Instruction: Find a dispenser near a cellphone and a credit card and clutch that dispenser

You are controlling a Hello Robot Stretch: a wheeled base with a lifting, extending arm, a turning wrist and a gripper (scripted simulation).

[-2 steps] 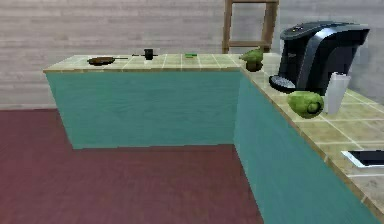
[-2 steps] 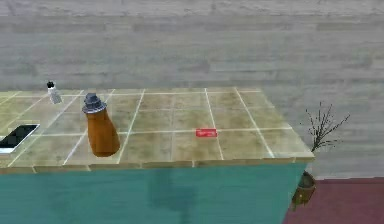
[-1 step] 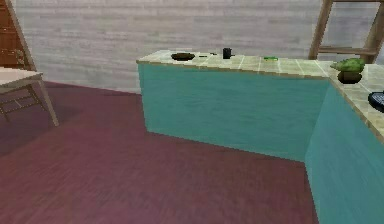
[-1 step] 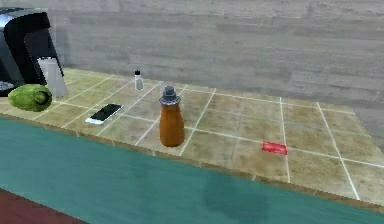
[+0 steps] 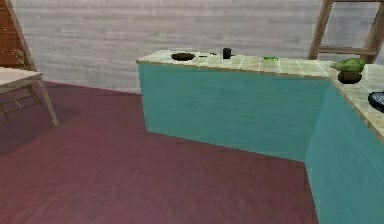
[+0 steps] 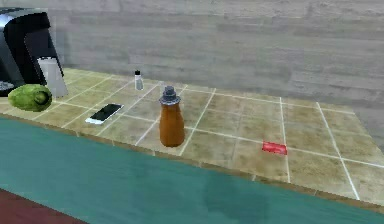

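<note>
- The search looks finished, by my judgement: an orange-brown dispenser [image 6: 172,118] with a grey top stands upright on the tiled bench [image 6: 235,112], near the middle of the arm side view.
- A dark cellphone [image 6: 104,113] lies flat to its left. A red credit card [image 6: 274,148] lies to its right, farther from the bench's front edge and somewhat apart.
- Left to do: reach the dispenser and grip it. Whether the hand is clenched, released or grasping anything cannot be told.
- Count: one orange-brown dispenser, one cellphone, one credit card, one small white bottle [image 6: 139,80] farther back, one green lump [image 6: 30,97] and one black machine [image 6: 25,45] at the far left.
- The small white bottle might be a second dispenser, but the tall one stands between phone and card, so it is the likelier target.
</note>
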